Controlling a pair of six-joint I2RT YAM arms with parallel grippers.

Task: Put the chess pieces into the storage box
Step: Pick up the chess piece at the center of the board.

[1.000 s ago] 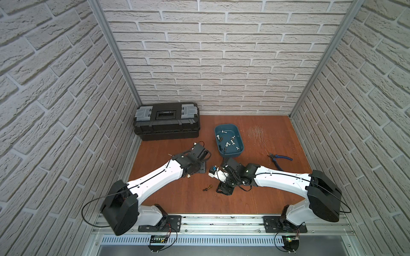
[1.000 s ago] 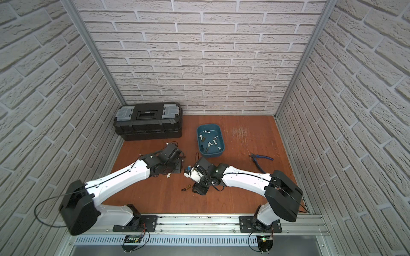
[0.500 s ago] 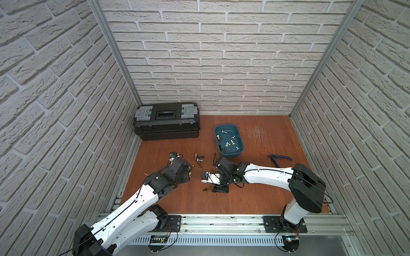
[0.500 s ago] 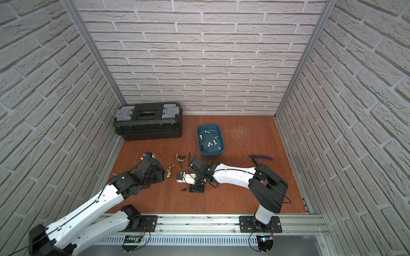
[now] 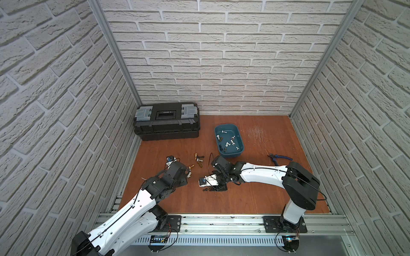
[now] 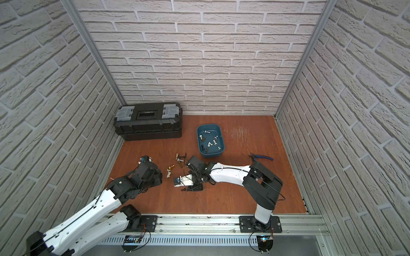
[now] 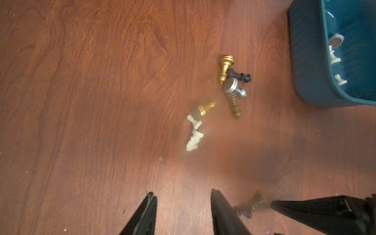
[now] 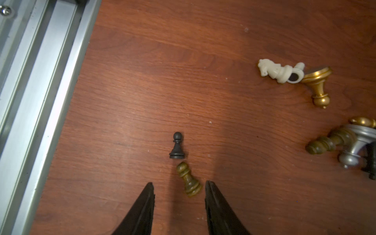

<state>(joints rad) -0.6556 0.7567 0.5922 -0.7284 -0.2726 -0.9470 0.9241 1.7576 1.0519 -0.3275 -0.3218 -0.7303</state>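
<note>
White brick walls close round the reddish wooden table (image 5: 255,199) we work on. At far left sits a black toolbox (image 5: 166,126). Our left tool (image 7: 181,192) hangs with its jaws apart and empty, near a white knight (image 7: 194,141) and other loose chess pieces (image 7: 231,86) lying tipped over. Our right tool (image 8: 179,183) is spread as well, with an olive pawn (image 8: 189,181) lying on the table between its tips, not clamped, and a black pawn (image 8: 177,145) just beside it. Further right, the storage box (image 5: 230,154) holds several pieces. Blue-handled pliers (image 5: 280,157) lie beyond it.
</note>
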